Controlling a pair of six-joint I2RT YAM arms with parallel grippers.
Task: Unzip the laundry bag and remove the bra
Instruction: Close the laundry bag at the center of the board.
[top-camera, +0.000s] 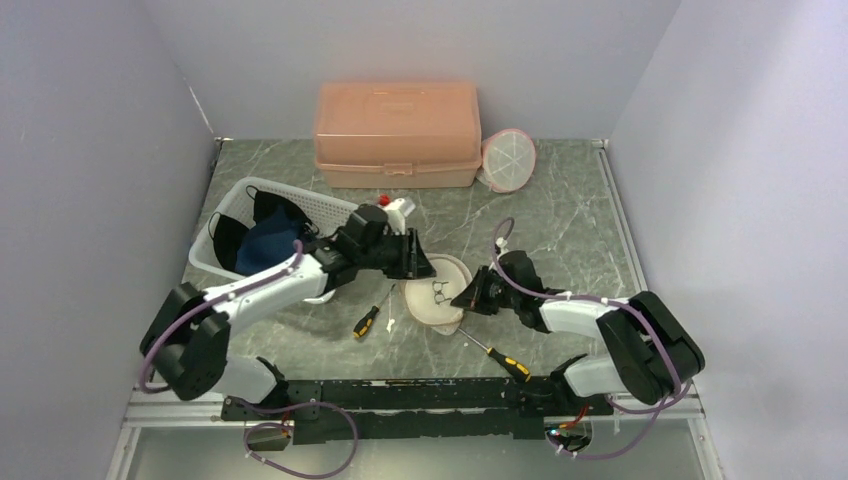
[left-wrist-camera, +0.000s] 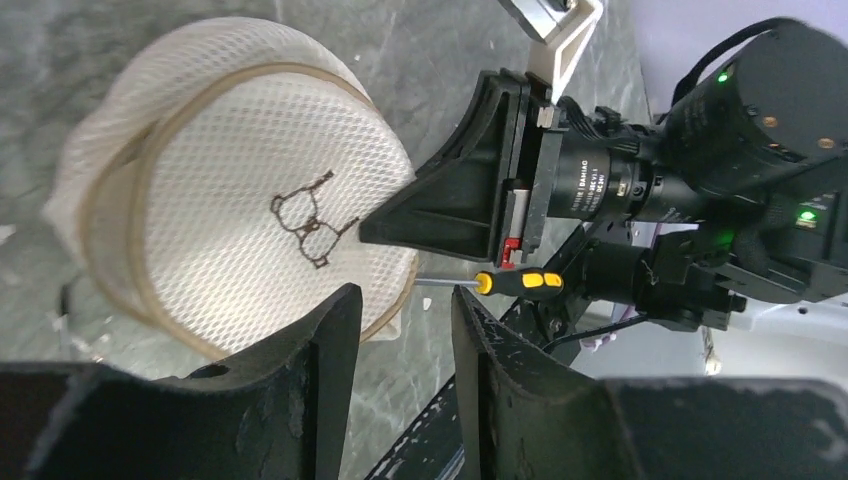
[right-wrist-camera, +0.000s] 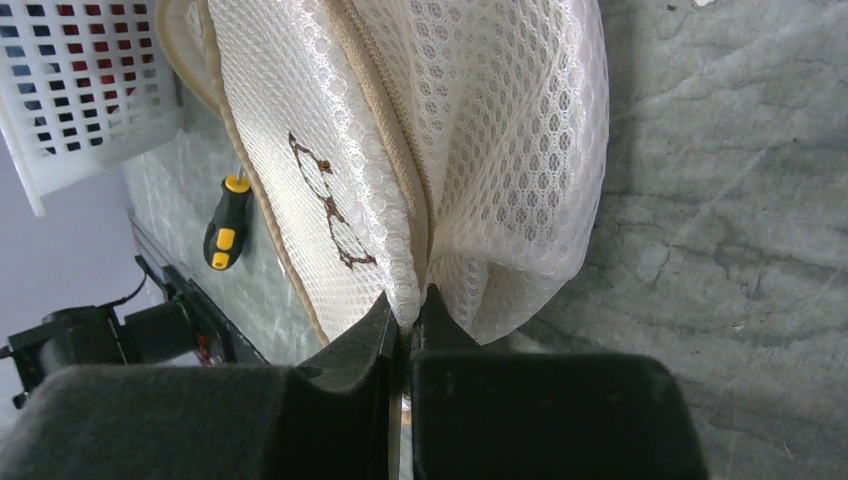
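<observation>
bag: the bag (top-camera: 437, 292) lies flat mid-table (top-camera: 560, 220), between the two grippers.
right gripper: the right gripper (right-wrist-camera: 405, 322) has its fingers pressed tight on a fold of mesh at the bag's seam; i'd say it pins the bag so the zip can be pulled against it.
left gripper: the left gripper (left-wrist-camera: 405, 300) has its fingers partly apart with nothing between them, held well above the bag; it looks lined up to take the zip pull.
zip: the zip (right-wrist-camera: 380, 110) shows as a tan band; i can't make out the slider, or whether any of it is undone.
bra: not seen; presumably inside, hidden by the mesh.
basket: the basket (top-camera: 300, 205) holds dark clothes, partly hidden by the left arm.
</observation>
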